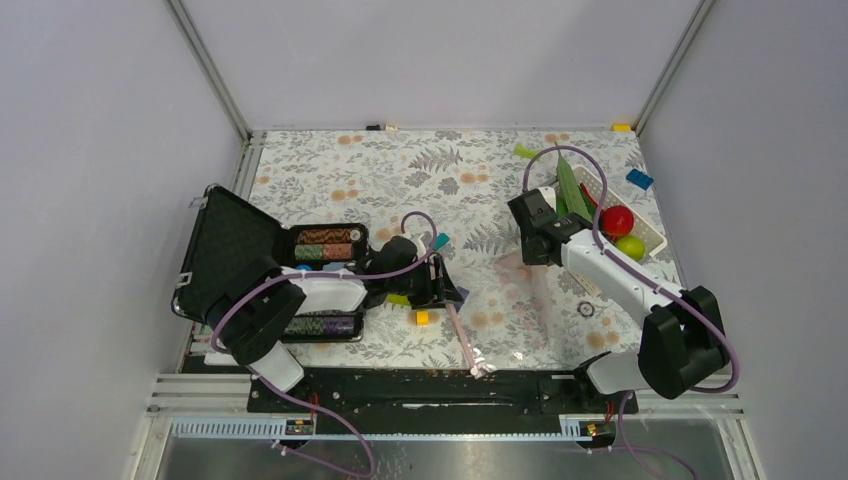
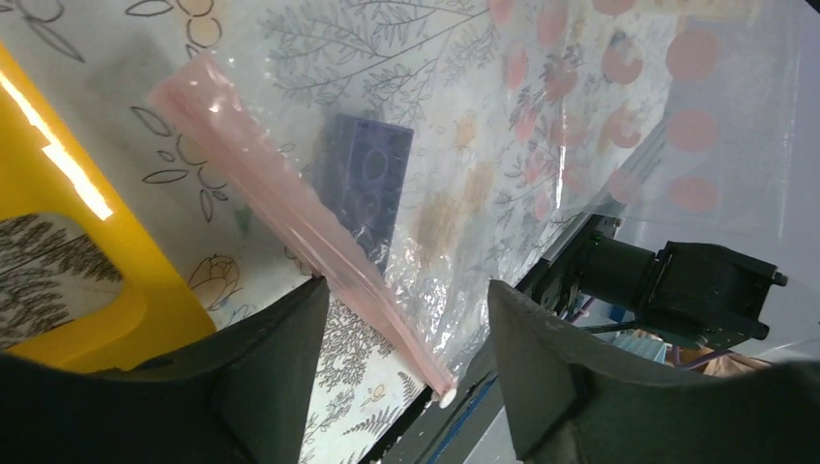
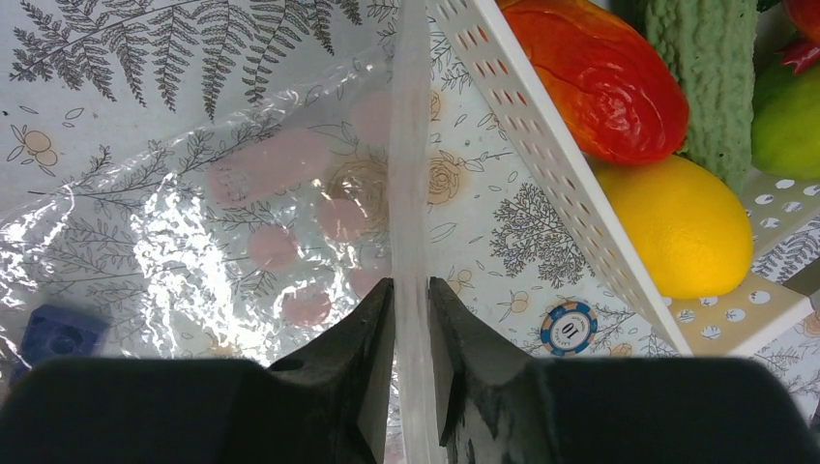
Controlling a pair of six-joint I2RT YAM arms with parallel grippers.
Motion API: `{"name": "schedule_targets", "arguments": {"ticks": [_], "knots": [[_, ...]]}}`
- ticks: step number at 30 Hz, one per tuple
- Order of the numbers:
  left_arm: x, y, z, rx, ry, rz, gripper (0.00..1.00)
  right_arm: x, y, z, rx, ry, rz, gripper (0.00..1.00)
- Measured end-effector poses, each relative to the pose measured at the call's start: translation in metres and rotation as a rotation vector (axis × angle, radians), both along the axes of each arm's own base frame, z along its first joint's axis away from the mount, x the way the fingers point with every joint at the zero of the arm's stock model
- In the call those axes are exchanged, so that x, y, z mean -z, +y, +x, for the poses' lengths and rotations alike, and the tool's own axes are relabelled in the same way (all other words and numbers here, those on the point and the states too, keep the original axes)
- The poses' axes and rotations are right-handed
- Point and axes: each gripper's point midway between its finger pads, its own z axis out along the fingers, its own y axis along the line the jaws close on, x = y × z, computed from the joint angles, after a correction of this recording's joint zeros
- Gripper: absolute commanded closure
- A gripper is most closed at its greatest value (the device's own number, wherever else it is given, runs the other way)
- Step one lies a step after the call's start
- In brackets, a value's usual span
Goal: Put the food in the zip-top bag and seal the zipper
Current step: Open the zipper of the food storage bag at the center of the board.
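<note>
The left gripper [image 2: 406, 290] is held with jaws apart. The zipper [image 2: 290, 217] is seen crossing the gap obliquely, its end inside, toward the palm, so a left pinch is judged nearest. The right gripper [image 3: 411, 290] is clamped on the bag [image 3: 193, 222] edge. The food [image 3: 677, 227] is found in the basket [image 3: 541, 145], just to its right.

Clear plastic zip-top bag [image 1: 520, 300]: outline barely traceable from overhead. Blue toy brick [image 2: 366, 184]: blurred by film, inside or beneath undeterminable. Yellow plastic piece [image 2: 160, 290]: cut off at the frame's left edge. White slotted basket [image 3: 541, 145] and bumpy green cucumber [image 3: 701, 77]: cropped at top.
</note>
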Motion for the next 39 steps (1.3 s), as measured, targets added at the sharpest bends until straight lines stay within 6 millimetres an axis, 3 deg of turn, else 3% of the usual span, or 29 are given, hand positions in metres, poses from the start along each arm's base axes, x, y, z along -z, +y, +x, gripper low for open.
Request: {"name": "schedule_targets", "arguments": {"ticks": [6,22,27,33,35,39], "knots": [[0.0,-0.015,0.001,0.029,0.02,-0.035,0.55,0.002,-0.001,-0.001,0.0,0.001,0.0,0.73],[-0.006,-0.027,0.001,0.06,0.028,-0.047,0.6,0.003,0.0,-0.003,0.0,0.005,0.007,0.72],[-0.002,-0.039,0.011,0.057,0.015,-0.03,0.68,0.002,0.0,-0.006,-0.004,-0.002,0.022,0.71],[0.002,-0.046,0.021,0.045,0.005,-0.012,0.86,-0.001,0.003,-0.013,-0.017,-0.012,0.064,0.68],[0.001,-0.046,0.025,0.038,-0.013,-0.005,1.0,-0.003,0.004,-0.013,-0.019,-0.026,0.075,0.66],[0.003,-0.044,0.029,0.028,-0.027,0.02,1.0,-0.01,0.004,-0.015,-0.02,-0.059,0.095,0.46]]}}
